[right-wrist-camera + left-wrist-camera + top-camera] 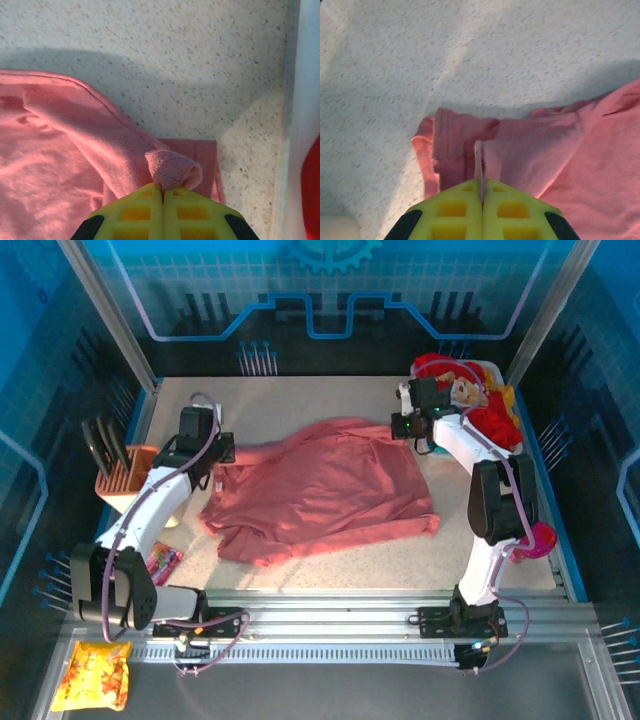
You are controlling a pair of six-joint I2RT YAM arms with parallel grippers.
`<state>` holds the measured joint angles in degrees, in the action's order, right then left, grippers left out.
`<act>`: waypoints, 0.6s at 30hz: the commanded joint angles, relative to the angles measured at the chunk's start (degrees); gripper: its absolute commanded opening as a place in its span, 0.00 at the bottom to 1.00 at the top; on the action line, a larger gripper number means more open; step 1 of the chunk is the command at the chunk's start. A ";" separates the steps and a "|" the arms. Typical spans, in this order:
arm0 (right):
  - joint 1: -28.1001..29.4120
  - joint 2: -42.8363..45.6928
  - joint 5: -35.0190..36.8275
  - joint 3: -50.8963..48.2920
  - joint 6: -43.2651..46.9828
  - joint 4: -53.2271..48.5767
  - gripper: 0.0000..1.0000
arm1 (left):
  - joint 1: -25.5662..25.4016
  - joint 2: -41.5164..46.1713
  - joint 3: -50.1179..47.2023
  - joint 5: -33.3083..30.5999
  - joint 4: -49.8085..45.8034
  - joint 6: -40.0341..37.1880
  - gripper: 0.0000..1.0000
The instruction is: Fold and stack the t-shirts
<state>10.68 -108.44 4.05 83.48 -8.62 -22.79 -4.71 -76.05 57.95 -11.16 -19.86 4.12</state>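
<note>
On the speckled table [320, 405], left fingers [455, 210] and right fingers [135, 212] clamp tight on the rumpled pink t-shirt [320, 490].

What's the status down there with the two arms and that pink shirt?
Left gripper, right gripper: each shut on an edge of pink t-shirt. Shirt rumpled on table, partly folded. Other things heaped far right, not blocking.

Treat the pink t-shirt [320, 490] as soft, matt knit cloth with a stitched, finely ribbed hem. The table [300, 400] top is matt and speckled, with a stone look. On the left gripper [481, 186] and right gripper [162, 190] you see smooth yellow moulded plastic with a slight sheen. The rails [350, 612] along the table's near edge are brushed metal. The snack bag [92, 675] is glossy film.
</note>
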 commanded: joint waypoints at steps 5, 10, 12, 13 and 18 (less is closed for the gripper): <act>-2.33 2.21 4.71 -3.31 -2.55 -1.67 0.00 | -0.63 6.60 -3.38 -8.32 -1.93 2.10 0.00; -4.12 3.51 4.21 -5.80 -4.88 0.28 0.00 | -0.56 8.89 -4.42 -15.28 -5.32 3.78 0.00; -4.51 3.54 3.19 -6.34 -5.44 0.86 0.00 | -0.48 9.84 -5.20 -16.29 -5.37 3.93 0.00; -4.49 3.45 3.42 -6.17 -5.27 0.51 0.00 | -0.55 10.20 -5.46 -15.89 -5.40 3.95 0.00; -4.18 3.53 3.01 -7.20 -4.91 0.66 0.00 | -0.87 10.85 -6.44 -13.08 -6.27 5.51 0.00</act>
<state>7.05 -106.69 6.83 77.45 -12.64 -22.59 -5.13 -66.35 52.64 -23.79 -24.23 7.70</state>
